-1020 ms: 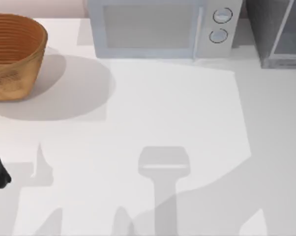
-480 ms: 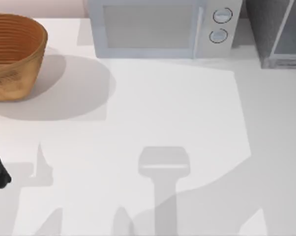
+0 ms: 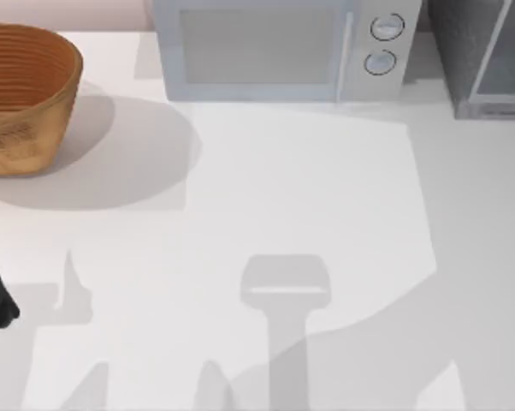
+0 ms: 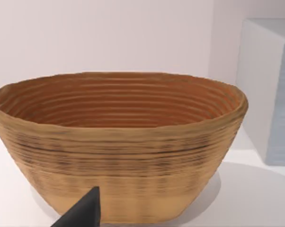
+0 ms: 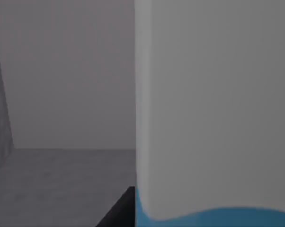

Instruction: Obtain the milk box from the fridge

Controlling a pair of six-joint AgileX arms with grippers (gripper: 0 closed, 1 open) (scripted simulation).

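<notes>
Right gripper state I cannot tell; its wrist camera sits deep inside the fridge [image 3: 480,60], pressed up close to the milk box [image 5: 213,109], whose pale face and blue band crowd the view, with a dark fingertip [image 5: 121,210] just beside the box near the grey floor. Whether that finger touches the carton I cannot say. Left gripper [image 4: 83,213] is parked at the desk's [image 3: 309,197] left edge, facing the basket [image 4: 119,142]; I cannot tell how its fingers stand either.

My worry: with the carton this close, a small push could tip it or shove it against the fridge's back wall, and a lopsided grip might let it slip on the way out past the door frame.

The basket is empty. The fridge holds the milk box, standing upright on its floor. A microwave [image 3: 275,51] stands between basket and fridge.
</notes>
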